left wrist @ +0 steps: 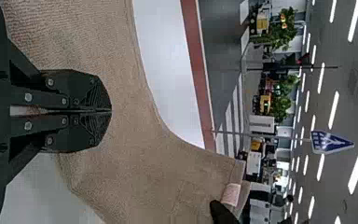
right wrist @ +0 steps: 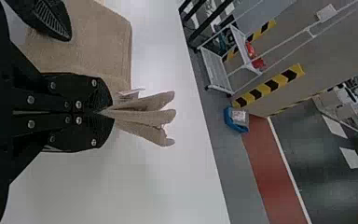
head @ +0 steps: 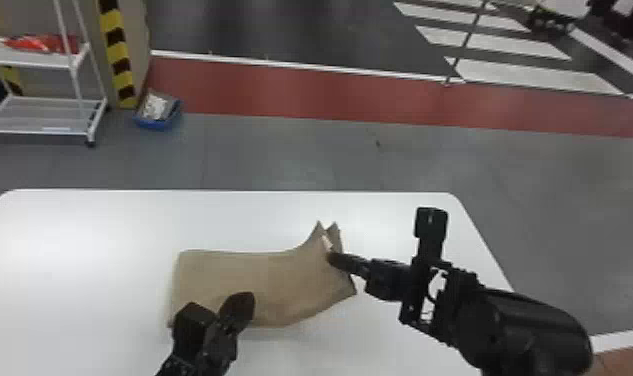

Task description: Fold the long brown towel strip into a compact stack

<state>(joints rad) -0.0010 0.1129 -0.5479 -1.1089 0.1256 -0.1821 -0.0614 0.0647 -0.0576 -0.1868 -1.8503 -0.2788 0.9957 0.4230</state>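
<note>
The brown towel strip (head: 260, 280) lies folded on the white tabletop (head: 80, 240), running leftward from the right gripper (head: 332, 257) and passing beneath the left gripper (head: 242, 300). The right gripper is clenched on the strip's right end; in the right wrist view, pinched layers fan out past its fingertips. A pale tag (head: 326, 243) sits just beside those fingertips. The left gripper is closed with nothing between its fingertips, over the strip's near part; whether it touches the cloth I cannot tell. Well beyond both grippers, on the floor, stand a blue bin (head: 157, 124) and a white wheeled rack (head: 40, 131).
</note>
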